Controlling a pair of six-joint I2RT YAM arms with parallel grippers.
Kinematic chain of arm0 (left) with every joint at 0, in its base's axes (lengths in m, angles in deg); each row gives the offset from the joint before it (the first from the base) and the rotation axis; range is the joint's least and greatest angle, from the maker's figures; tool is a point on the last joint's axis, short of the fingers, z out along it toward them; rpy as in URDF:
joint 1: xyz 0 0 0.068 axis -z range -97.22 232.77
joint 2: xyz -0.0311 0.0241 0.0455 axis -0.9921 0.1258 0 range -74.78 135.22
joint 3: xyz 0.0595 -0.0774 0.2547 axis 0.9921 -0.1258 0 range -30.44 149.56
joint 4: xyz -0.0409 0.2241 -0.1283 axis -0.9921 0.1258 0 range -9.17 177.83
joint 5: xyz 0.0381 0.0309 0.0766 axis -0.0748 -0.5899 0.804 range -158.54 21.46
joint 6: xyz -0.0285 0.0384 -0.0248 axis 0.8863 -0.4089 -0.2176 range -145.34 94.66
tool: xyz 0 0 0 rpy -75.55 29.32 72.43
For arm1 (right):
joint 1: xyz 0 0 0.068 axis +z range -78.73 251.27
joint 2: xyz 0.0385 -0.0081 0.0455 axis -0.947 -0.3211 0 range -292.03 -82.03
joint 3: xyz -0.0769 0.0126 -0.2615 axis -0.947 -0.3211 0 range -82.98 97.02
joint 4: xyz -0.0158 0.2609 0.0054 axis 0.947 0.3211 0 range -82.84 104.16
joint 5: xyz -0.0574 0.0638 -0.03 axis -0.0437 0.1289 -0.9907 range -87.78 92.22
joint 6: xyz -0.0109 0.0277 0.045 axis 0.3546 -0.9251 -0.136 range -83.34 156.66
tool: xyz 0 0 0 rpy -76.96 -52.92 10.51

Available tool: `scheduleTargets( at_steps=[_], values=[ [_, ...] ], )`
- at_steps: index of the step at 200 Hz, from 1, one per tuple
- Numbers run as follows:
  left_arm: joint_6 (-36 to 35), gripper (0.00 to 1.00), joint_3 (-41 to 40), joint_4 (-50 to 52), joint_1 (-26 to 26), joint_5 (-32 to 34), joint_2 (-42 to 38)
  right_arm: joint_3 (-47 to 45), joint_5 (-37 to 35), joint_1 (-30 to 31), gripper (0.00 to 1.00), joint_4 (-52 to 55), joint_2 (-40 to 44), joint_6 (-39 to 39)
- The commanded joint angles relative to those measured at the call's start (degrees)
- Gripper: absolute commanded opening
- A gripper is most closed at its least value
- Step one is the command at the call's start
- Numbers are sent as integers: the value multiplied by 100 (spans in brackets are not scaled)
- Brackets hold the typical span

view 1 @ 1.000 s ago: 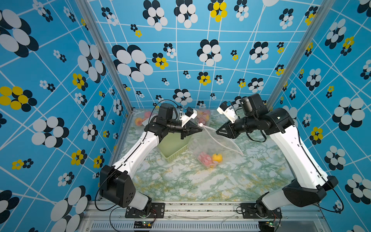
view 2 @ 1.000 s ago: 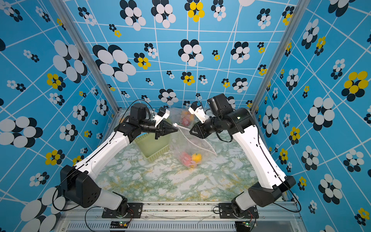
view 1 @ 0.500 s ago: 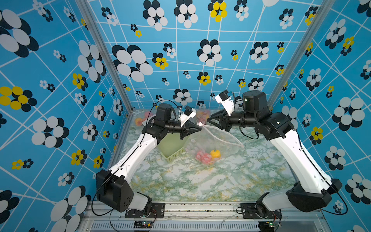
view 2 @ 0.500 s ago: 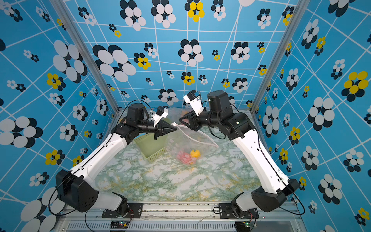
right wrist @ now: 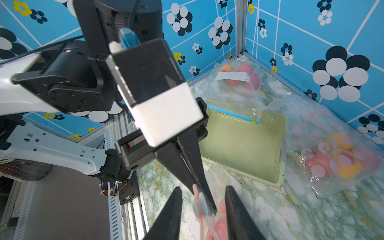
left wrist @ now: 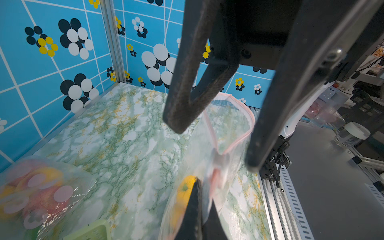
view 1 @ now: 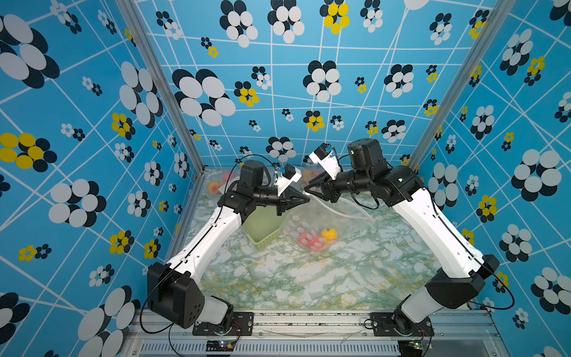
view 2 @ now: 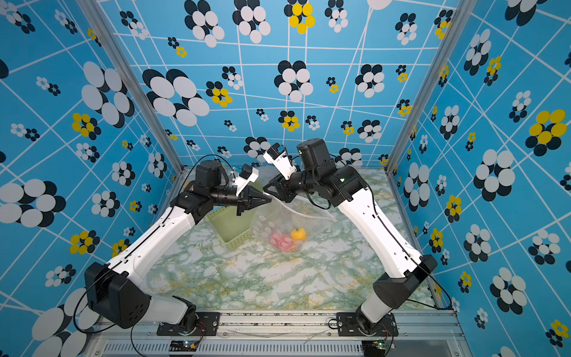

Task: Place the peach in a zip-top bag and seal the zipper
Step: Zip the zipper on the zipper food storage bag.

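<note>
The left gripper (view 1: pixel 306 199) was clamped on the rim of the zip-top bag (view 1: pixel 293 223), above the green basket (view 1: pixel 264 227); the right gripper (right wrist: pixel 203 189) held its jaws apart around that rim; the peach (view 1: pixel 309 241) lay inside the bag, just beside the basket.

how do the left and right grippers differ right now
The left gripper is shut, pinching the top edge of the zip-top bag; the right gripper is open, jaws either side of the bag's zipper strip. The left gripper holds the bag up; the right gripper holds nothing. Both are dark and tapered, aimed at the same bag corner.
</note>
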Motion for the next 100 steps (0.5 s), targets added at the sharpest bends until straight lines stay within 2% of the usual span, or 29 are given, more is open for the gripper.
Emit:
scheduleTargets(
  at_steps=[1,43,100],
  values=[
    [15,0,-29,-179,-34,-157,-62,53,238,32,37,195,4,230],
    [6,0,-16,-170,-33,-215,-55,-29,173,30,33,186,-56,250],
    [45,0,1,-187,-42,-198,-46,-48,271,27,33,229,-119,267]
  ],
)
